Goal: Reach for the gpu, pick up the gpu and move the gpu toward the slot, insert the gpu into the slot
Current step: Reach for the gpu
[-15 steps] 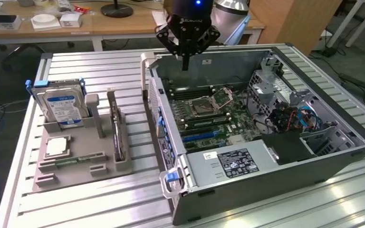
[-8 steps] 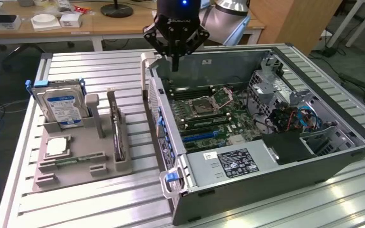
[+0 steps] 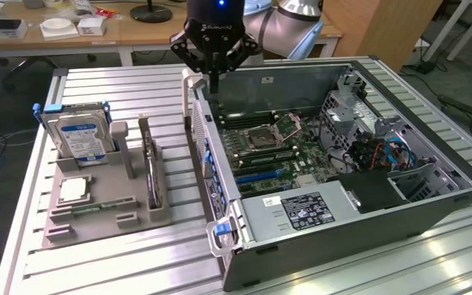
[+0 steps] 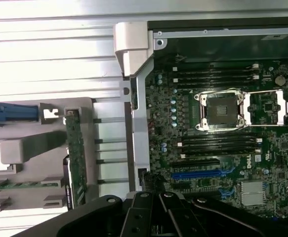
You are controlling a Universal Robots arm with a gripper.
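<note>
I have the gripper [image 3: 216,85] hanging over the far end of the open computer case [image 3: 383,227], close to the case wall on the exterior view's left. Its two fingers are pressed together and there is nothing between them.

The gpu [image 3: 147,175] has not been picked up. It stands on its edge in the grey holder [image 3: 96,230] on the slatted table [image 3: 121,270], to the exterior view's left of the case. The case wall stands between it and the motherboard [image 3: 302,157]. A hard drive [image 3: 78,138] stands upright in the same holder, further to the left. The slot [image 4: 200,174], a blue strip on the motherboard, lies nearer than the square processor socket [image 4: 222,109], and it looks empty.

These are the things I think could go wrong:
- With the fingers closed like this, coming down on the card would push its top edge rather than straddle it. That could tip it in the holder.
- The card is thin and on edge. I judge an off-centre pinch would let it swing or slip.
- Carried too low, the card could catch on the case wall.
- The slot is narrow and crowded by other parts, so a card brought in tilted could jam or scrape the board
</note>
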